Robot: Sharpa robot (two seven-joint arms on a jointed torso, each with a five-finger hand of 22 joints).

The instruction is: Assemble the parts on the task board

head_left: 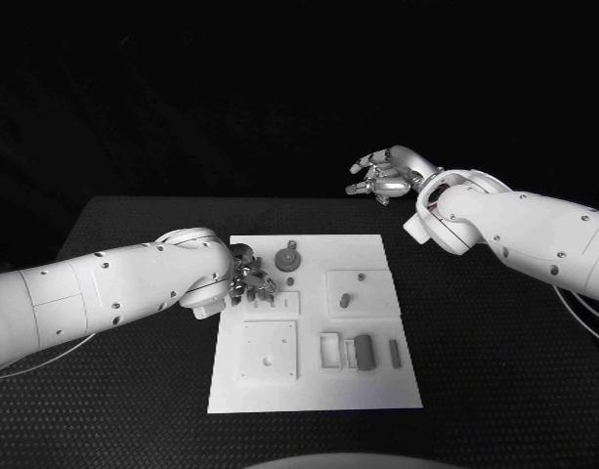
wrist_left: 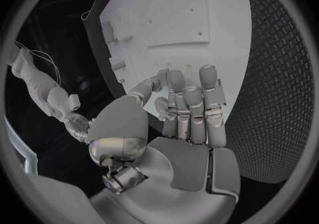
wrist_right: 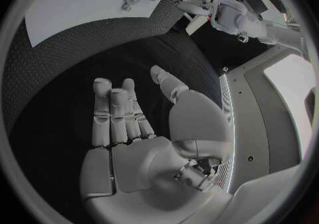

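Parts (head_left: pixel 360 352) lie on the task board (head_left: pixel 314 391) at mid-table. Head view puts the left hand (head_left: pixel 250 277) over its left edge; wrist views show the left hand's fingers nearly closed, the right hand (head_left: pixel 388 174) open and empty beyond.

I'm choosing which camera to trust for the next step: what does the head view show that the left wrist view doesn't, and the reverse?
Head view only: the whole white rectangular task board on the black table, with its small grey parts, such as the round disc-shaped part near the far edge and the dark upright blocks nearer the robot.

Left wrist view only: the silver left hand from behind its palm, fingers nearly closed, nothing visibly held.

Shared: the board, the left hand over its left edge, and the raised right hand, open.
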